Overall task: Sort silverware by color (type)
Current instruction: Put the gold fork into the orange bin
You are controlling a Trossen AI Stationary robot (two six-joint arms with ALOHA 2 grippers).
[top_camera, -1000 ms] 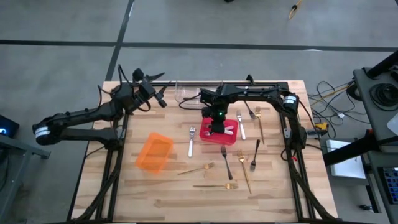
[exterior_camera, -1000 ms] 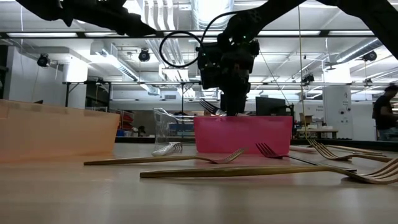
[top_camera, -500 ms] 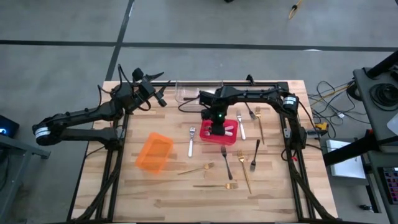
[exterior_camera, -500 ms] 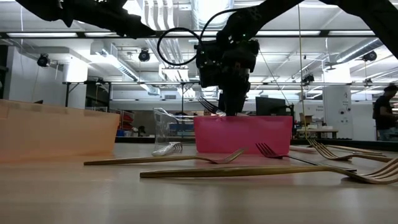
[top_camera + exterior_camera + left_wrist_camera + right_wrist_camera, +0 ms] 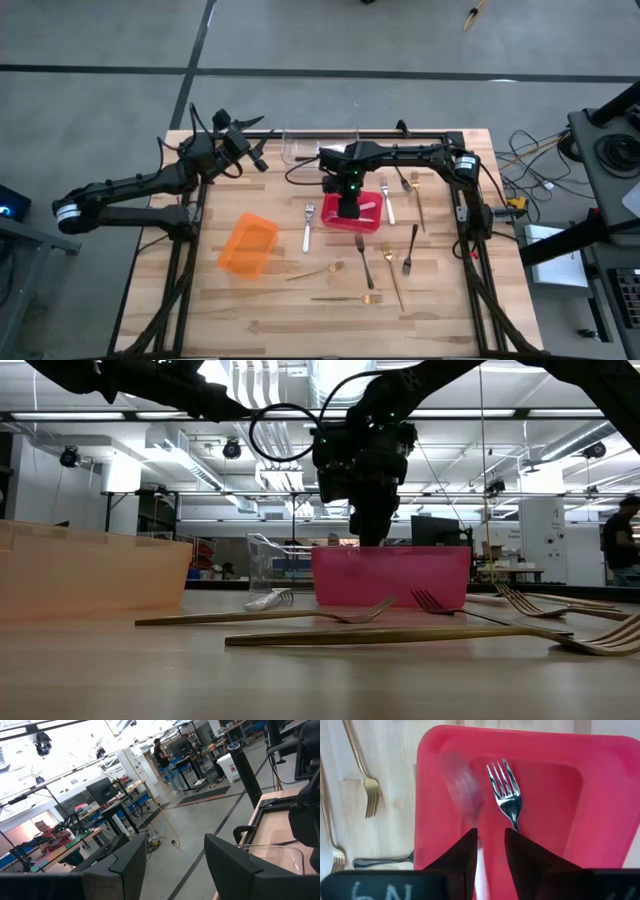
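Silver fork (image 5: 465,795) (blurred) seems freed between right tool's (image 5: 489,851) parted fingers above red bin (image 5: 600,795).

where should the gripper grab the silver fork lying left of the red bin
Grip the silver fork at mid-handle, coming straight down from above with the fingers across its width. It lies flat on the table, tines toward the far edge, and its slim handle has bare wood on both sides, apart from the red bin.
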